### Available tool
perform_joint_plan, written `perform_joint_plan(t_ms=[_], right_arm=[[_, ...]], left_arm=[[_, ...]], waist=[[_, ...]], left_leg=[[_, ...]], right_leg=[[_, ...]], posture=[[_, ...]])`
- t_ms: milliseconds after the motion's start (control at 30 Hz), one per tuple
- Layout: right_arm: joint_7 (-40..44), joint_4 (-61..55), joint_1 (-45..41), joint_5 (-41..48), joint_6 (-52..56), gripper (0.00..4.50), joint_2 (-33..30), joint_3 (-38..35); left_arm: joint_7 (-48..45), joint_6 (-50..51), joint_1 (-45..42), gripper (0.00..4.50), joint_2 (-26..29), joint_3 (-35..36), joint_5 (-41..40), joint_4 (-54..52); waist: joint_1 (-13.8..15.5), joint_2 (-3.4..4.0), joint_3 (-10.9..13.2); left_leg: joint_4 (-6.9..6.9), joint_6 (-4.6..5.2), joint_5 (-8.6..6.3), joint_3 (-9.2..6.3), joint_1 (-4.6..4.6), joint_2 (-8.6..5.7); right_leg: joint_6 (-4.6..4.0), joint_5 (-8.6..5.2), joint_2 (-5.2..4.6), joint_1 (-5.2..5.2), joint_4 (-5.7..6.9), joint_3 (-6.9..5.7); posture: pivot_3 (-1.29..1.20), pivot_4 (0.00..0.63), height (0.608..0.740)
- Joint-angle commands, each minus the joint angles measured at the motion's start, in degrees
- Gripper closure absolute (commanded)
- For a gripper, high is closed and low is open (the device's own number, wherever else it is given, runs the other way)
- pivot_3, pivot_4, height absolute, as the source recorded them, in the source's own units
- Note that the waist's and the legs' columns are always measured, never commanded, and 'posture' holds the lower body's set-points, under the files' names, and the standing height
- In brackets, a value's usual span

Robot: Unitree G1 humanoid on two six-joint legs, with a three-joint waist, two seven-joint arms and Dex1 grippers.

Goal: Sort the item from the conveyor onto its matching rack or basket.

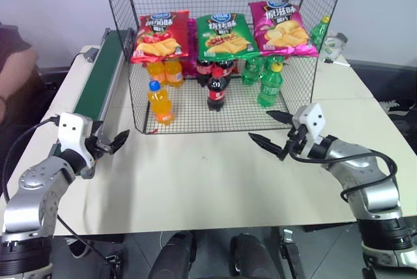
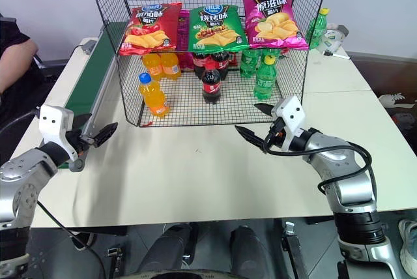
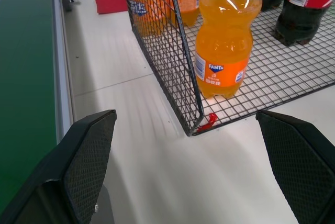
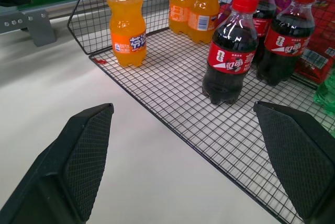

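- Bottle under sorting: the small clear plastic bottle of orange soda with blue screw cap and orange label [image 1: 159, 103] stands upright on the grid floor of the large black wire-mesh shelf cage [image 1: 195, 113], at the front corner nearest the conveyor, just inside the wire wall.
- Two more orange soda bottles [image 1: 165, 72] stand behind it, deeper in the cage.
- A dark cola bottle with red cap [image 1: 216, 90] stands upright near the middle of the cage floor; further cola bottles [image 1: 214, 66] stand behind it.
- Green plastic bottles [image 1: 268, 83] occupy the right part of the cage floor.
- Red chip bag [image 1: 161, 35], green chip bag [image 1: 225, 34] and pink chip bag [image 1: 281, 29] hang in a row across the cage front, above the bottles.
- The long dark green belt conveyor with grey metal side rails [image 1: 99, 78] runs along the left edge of the pale surface [image 1: 208, 181], beside the cage; no item is seen on the visible belt.
- Left pincer [image 1: 112, 144]: fingers spread wide, holding nothing, well above the surface between conveyor and cage corner.
- Right pincer [image 1: 275, 132]: fingers spread wide, empty, above the surface in front of the cage's right half, pointing towards the cage.
- A person's arm [image 1: 13, 77] shows at the far left, beyond the conveyor.
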Motion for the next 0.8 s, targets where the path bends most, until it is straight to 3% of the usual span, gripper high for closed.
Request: perform_joint_plan(t_ms=[33, 800], right_arm=[[0.0, -1.4, -1.0, 0.3, -1.3, 0.0, 0.5, 0.0], [-0.7, -1.1, -1.3, 0.1, -2.0, 0.0, 1.5, 1.0]], left_arm=[[0.0, -0.7, 0.3, 0.03, 0.2, 2.3, -0.4, -1.7], [0.3, -0.6, -1.2, 0.03, -1.9, 3.2, -2.0, -1.1]], waist=[[0.0, 0.0, 0.0], [0.0, 0.0, 0.0]], left_leg=[[0.0, 0.0, 0.0, 0.0, 0.0, 0.0], [-0.03, 0.0, 0.0, 0.0, 0.0, 0.0]], right_leg=[[0.0, 0.0, 0.0, 0.0, 0.0, 0.0], [0.0, 0.0, 0.01, 0.0, -0.08, 0.0]], posture=[[0.0, 0.15, 0.74], [0.0, 0.15, 0.74]])
